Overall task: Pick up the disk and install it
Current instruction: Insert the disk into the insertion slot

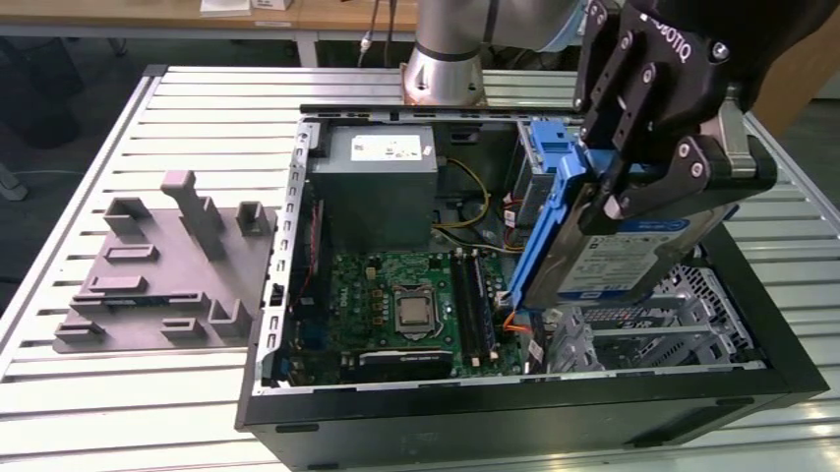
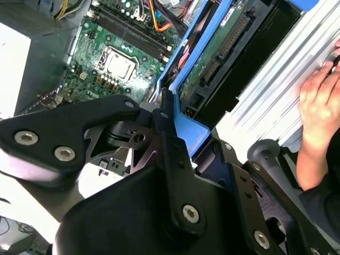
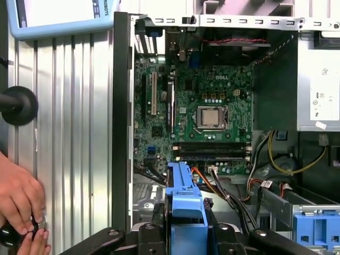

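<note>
In the exterior view the black end effector [image 1: 652, 192] pinches the disk [image 1: 628, 258] by its blue plastic rails; the disk hangs tilted above the open computer case [image 1: 525, 423], at the exterior view's right; it is flat, hard, smooth metal, so it could slip and drop on the green board [image 1: 407, 305]; in the second wrist view thin wires [image 2: 159, 16] lie close and could snag a rail; in the first wrist view a person's hand [image 3: 18, 199] rests on the ribbed metal bench [image 3: 69, 133] and could get bumped.
</note>
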